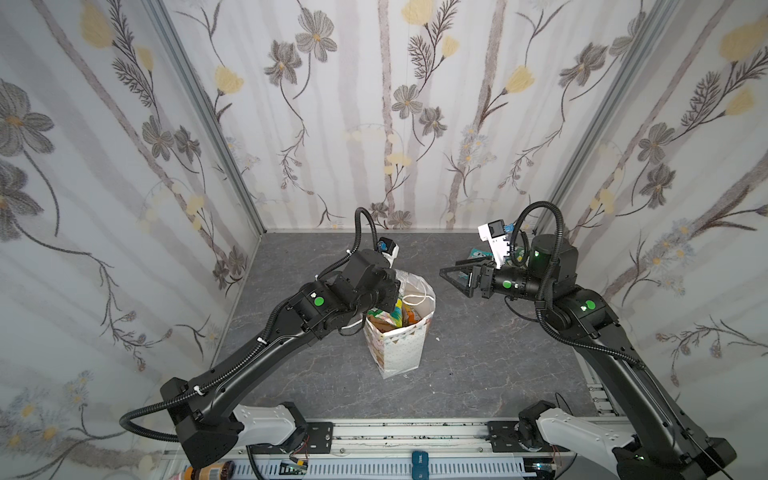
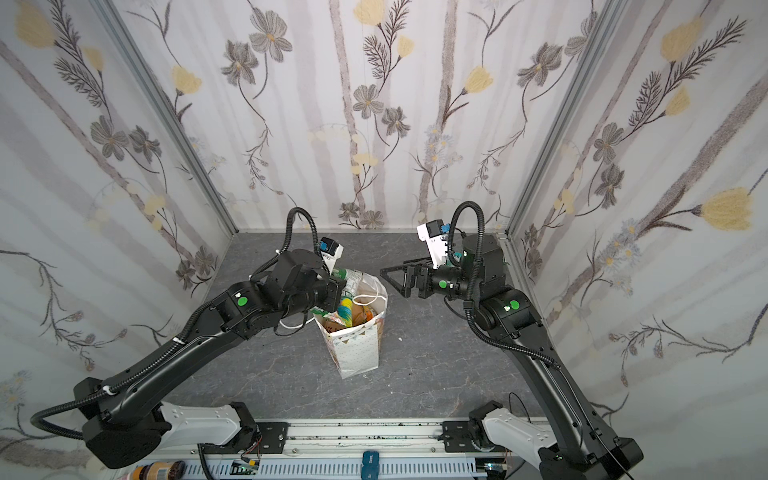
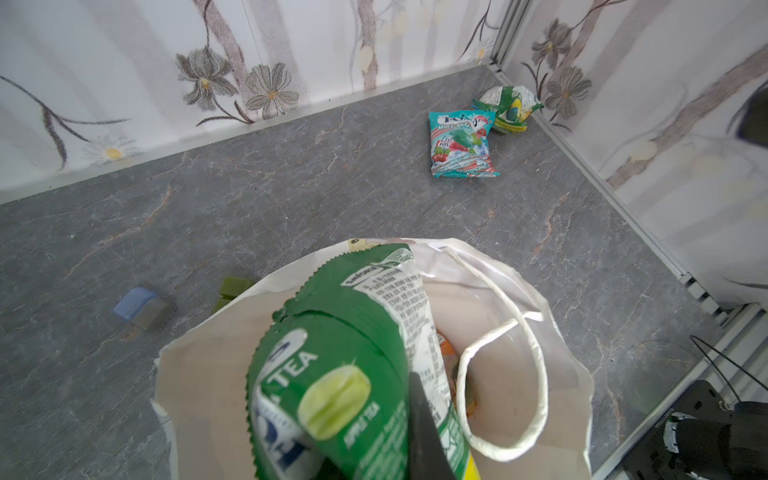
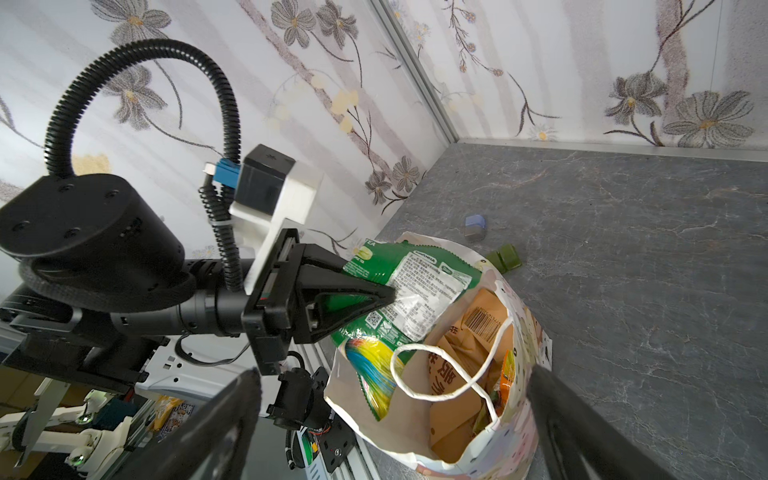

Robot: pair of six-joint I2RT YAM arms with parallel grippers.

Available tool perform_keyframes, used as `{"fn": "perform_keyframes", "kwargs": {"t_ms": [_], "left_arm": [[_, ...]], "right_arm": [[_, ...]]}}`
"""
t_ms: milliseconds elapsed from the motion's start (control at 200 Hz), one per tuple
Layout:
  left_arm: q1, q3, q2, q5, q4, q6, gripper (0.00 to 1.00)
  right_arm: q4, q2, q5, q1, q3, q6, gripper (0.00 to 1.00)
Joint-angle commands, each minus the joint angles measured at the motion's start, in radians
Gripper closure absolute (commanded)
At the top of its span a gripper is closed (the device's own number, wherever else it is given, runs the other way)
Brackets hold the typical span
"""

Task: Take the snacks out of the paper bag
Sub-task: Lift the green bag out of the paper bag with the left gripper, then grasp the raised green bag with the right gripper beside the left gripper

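Green packet [image 3: 340, 374] pinched in left fingers [image 4: 324, 274] above paper bag [image 1: 399, 349] (right fingers [image 4: 565, 419] wide).

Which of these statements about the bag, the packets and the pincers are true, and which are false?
1. The left pincer is shut on a green packet. True.
2. The right pincer is shut. False: it stands open, holding nothing.
3. The paper bag lies on its side. False: it stands upright.
4. A teal packet lies on the table, outside the bag. True.
5. The bag is empty. False: a tan packet shows inside.
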Motion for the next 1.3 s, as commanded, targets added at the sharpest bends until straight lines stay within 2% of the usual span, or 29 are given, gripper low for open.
{"fn": "perform_keyframes", "kwargs": {"t_ms": [0,155,505,739,999,1144,1299], "left_arm": [[0.000,0.012,-0.044,0.034,0.086,0.004,1.00],[0.001,0.012,-0.082,0.074,0.138,-0.005,1.00],[0.002,0.000,-0.129,0.243,0.338,-0.055,1.00],[0.002,0.001,-0.116,0.338,0.440,-0.102,1.00],[0.002,-0.012,-0.088,0.420,0.548,-0.167,1.00],[0.001,-0.018,-0.080,0.413,0.555,-0.173,1.00],[0.002,-0.022,-0.075,0.415,0.555,-0.175,0.99]], "right_arm": [[0.095,-0.009,0.035,-0.001,-0.017,0.030,0.00],[0.157,-0.006,0.009,-0.001,-0.035,0.077,0.00],[0.397,-0.016,-0.120,0.002,-0.125,0.220,0.00],[0.553,-0.006,-0.174,0.018,-0.172,0.324,0.01],[0.731,0.012,-0.186,0.050,-0.199,0.453,0.15],[0.866,0.025,-0.203,0.058,-0.225,0.555,0.28],[0.904,0.030,-0.204,0.070,-0.224,0.577,0.41]]}}
